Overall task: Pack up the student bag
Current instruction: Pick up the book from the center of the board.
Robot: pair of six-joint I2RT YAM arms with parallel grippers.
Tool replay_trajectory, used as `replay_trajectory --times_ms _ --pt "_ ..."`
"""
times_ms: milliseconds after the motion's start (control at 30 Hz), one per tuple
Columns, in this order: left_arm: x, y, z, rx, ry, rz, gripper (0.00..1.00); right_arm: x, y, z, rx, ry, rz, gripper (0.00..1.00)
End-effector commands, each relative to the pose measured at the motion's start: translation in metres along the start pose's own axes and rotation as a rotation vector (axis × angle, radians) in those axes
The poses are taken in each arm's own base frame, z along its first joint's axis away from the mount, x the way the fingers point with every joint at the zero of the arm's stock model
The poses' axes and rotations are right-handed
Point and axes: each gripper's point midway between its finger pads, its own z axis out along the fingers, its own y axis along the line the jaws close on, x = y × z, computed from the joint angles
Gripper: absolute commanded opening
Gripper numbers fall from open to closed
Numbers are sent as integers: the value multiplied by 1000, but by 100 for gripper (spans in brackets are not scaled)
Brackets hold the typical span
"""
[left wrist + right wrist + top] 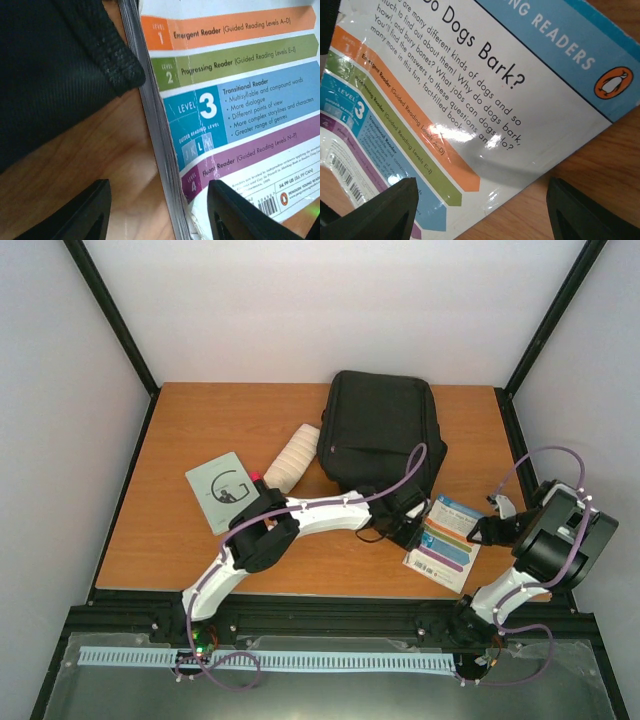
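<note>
Top external view has the bag (380,435) lying flat at the far middle of the worktop (180,540), with its near corner just beside a thin paperback book (445,540). I judge the bag soft and floppy, not heavy, with cloth that does not slip. It will sag when lifted, so a seam, the zip edge or a strap is the better hold (whether the zip is open I cannot tell). The left pincer (160,215) stands wide across the book's spine edge and holds nothing. The right pincer (485,215) is wide too, over the book's other edge, and empty. A green booklet (222,490) and a pale roll (293,457) lie left of the bag. The left arm runs along the bag's near side, so it is in the way there.
</note>
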Motion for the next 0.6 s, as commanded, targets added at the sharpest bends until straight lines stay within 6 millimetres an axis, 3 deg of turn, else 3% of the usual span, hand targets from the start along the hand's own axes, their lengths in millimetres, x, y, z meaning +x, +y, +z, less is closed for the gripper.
replay_trajectory --times_ms 0,100,200,367,567 --pt "0 18 9 -99 17 1 52 10 11 21 -113 32 49 73" --pt "4 23 17 -116 39 3 46 10 14 27 -134 39 58 74" --pt "8 27 22 -128 53 5 32 7 22 31 -168 31 63 74" --pt "16 36 30 -158 76 4 14 -12 35 22 -217 -46 43 74" --pt "26 40 39 -156 109 -19 10 -35 49 0 -260 -143 -34 74"
